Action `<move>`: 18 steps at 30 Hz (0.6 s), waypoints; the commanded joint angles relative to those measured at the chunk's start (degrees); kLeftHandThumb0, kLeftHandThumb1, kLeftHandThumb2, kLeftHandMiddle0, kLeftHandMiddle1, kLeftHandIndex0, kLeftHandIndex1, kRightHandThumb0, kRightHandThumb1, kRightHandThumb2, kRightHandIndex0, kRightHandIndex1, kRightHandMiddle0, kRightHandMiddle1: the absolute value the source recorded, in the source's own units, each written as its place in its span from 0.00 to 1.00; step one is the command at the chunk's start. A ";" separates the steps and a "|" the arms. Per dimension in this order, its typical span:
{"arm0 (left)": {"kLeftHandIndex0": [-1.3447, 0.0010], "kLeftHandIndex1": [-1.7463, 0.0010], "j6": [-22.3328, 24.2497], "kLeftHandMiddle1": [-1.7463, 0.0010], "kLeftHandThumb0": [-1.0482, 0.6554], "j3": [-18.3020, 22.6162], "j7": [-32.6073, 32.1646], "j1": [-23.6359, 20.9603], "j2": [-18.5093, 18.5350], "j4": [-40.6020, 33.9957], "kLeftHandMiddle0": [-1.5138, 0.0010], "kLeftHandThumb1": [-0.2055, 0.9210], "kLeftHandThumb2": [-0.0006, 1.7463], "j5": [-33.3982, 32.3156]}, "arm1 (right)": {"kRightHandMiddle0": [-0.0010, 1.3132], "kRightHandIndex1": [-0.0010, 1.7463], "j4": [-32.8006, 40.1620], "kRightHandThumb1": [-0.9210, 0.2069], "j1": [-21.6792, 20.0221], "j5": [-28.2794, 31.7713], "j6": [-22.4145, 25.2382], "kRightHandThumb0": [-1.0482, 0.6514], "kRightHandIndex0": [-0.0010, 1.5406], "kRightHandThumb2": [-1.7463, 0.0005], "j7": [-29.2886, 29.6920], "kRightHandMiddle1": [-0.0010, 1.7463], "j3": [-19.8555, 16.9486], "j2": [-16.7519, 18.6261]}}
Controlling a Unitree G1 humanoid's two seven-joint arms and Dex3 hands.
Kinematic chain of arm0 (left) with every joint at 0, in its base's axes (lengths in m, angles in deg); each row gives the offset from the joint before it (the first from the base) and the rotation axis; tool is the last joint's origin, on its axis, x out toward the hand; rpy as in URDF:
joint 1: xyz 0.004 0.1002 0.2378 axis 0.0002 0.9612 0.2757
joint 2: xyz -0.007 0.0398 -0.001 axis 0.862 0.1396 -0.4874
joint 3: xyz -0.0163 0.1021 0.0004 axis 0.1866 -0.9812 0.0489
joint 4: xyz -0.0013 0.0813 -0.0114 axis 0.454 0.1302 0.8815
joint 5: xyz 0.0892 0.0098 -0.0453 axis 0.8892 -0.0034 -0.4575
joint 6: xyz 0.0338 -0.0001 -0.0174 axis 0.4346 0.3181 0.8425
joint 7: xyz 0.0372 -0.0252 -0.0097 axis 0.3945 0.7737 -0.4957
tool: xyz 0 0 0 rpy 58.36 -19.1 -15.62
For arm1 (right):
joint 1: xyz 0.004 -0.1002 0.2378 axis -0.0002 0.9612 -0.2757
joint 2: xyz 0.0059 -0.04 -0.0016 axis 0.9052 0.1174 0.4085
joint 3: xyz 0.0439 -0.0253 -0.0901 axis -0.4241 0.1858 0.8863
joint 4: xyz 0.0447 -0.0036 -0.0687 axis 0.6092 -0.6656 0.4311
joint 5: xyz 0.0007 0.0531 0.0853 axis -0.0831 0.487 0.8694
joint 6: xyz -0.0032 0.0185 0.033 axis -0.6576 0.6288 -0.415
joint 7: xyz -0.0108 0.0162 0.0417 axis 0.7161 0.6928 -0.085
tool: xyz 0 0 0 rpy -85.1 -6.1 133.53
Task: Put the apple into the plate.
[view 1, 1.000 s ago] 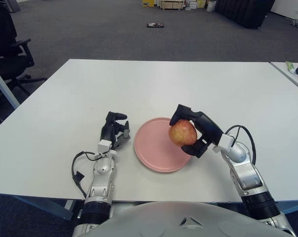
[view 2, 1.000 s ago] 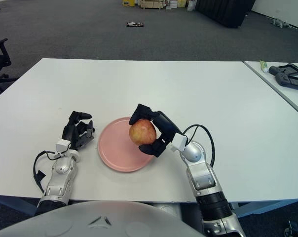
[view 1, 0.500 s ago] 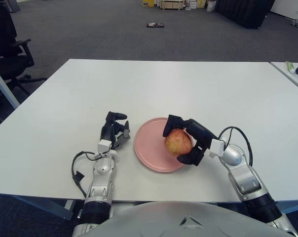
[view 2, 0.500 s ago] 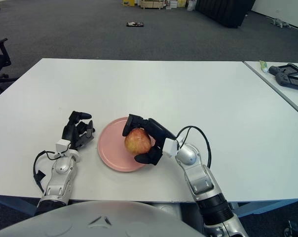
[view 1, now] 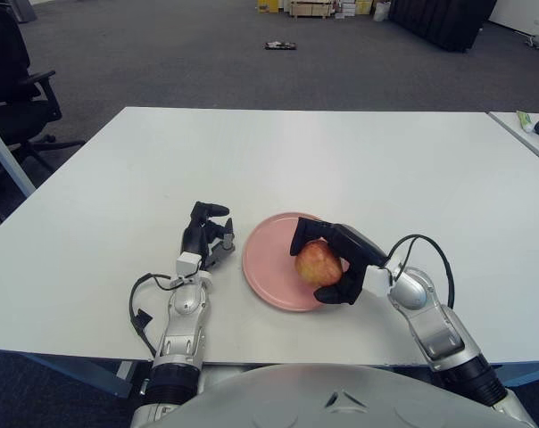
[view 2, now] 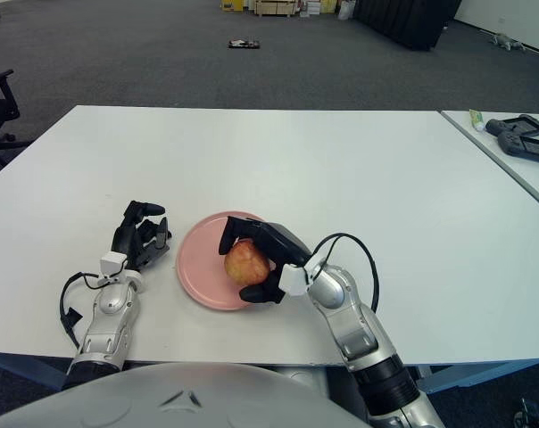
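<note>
Being smooth, round and firm, the apple (view 1: pixel 317 262) is gripped across its sides by the right hand (view 1: pixel 334 264) over the plate (view 1: pixel 268 259), at its 3 o'clock.

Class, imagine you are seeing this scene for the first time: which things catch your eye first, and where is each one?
The eye lands first on the apple, gripped by the right hand over the right part of the pink plate, near the table's front edge. Left of the plate, the left hand rests on the table with fingers curled, holding nothing.
</note>
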 commanded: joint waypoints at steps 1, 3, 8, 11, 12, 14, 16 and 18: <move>0.75 0.00 0.60 0.02 0.39 0.09 -0.01 -0.17 0.04 0.89 0.61 0.79 0.49 -0.14 | 0.51 1.00 1.30 0.61 -0.30 -1.90 0.37 0.32 0.79 0.19 2.07 1.00 0.20 0.35; 0.75 0.00 0.49 0.02 0.39 0.06 -0.06 -0.19 0.11 1.01 0.60 0.79 0.49 -0.01 | 0.51 1.00 -0.43 0.61 -0.48 -4.57 0.00 0.32 0.79 0.19 4.78 1.00 1.03 1.45; 0.75 0.00 0.23 0.02 0.39 0.05 0.03 -0.25 0.18 1.23 0.59 0.80 0.48 -0.03 | 0.51 1.00 -2.00 0.60 -0.63 -6.42 -0.11 0.32 0.79 0.19 7.48 1.00 1.87 2.24; 0.75 0.00 0.40 0.02 0.39 0.06 -0.14 -0.30 0.18 1.38 0.59 0.80 0.48 0.09 | 0.50 1.00 -2.96 0.59 -0.85 -6.05 -0.68 0.33 0.80 0.20 8.11 1.00 2.21 2.39; 0.75 0.00 0.37 0.02 0.39 0.10 -0.13 -0.31 0.16 1.51 0.60 0.80 0.48 0.03 | 0.50 1.00 -3.58 0.59 -1.04 -5.86 -1.21 0.33 0.80 0.21 8.45 1.00 2.32 2.43; 0.75 0.00 0.21 0.02 0.39 0.17 -0.07 -0.33 0.12 1.65 0.60 0.80 0.48 -0.13 | 0.49 1.00 -4.62 0.58 -1.40 -5.83 -2.17 0.33 0.80 0.21 9.28 1.00 2.50 2.48; 0.76 0.00 -0.05 0.02 0.39 0.23 -0.05 -0.36 0.07 1.80 0.61 0.80 0.48 -0.26 | 0.49 1.00 -5.46 0.58 -1.71 -6.09 -3.15 0.33 0.80 0.21 10.31 1.00 2.60 2.54; 0.76 0.00 -0.25 0.02 0.39 0.29 -0.09 -0.41 0.05 2.00 0.62 0.81 0.47 -0.31 | 0.49 1.00 -6.23 0.58 -1.95 -6.25 -4.14 0.33 0.80 0.22 11.38 1.00 2.64 2.66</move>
